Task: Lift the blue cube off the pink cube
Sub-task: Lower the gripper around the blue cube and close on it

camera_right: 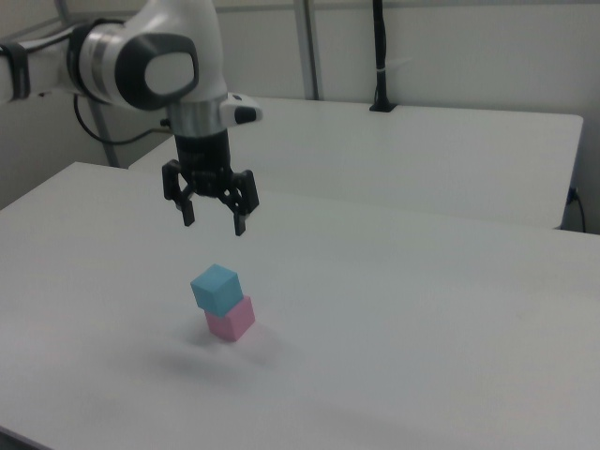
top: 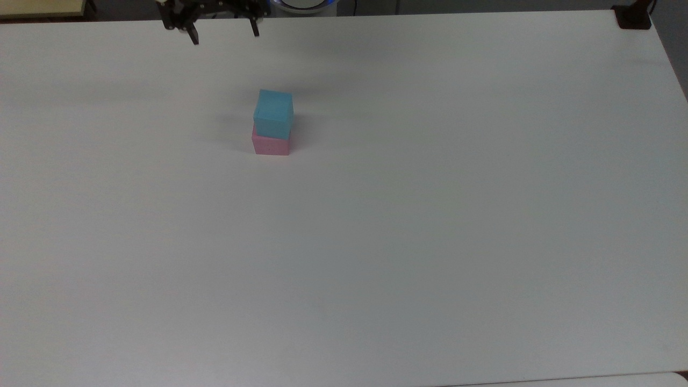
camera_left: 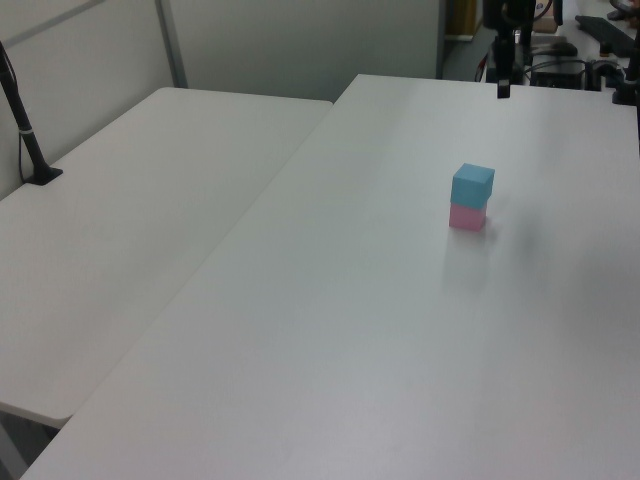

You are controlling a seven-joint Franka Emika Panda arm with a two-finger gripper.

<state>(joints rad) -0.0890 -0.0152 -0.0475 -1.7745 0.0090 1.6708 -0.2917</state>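
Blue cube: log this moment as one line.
gripper: open, above stack, apart | blue cube: on pink cube | table

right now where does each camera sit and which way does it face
Top view: high above the white table, looking down; gripper at the upper edge.
Left view: off one long side, looking across; gripper at the far end.
Right view: raised at the opposite side, looking down at a slant; white arm with open gripper above the stack.
All share the small light blue cube on the small pale pink cube.

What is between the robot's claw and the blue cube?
Nothing. In the right view the gripper hangs open above the blue cube, with only air between them.
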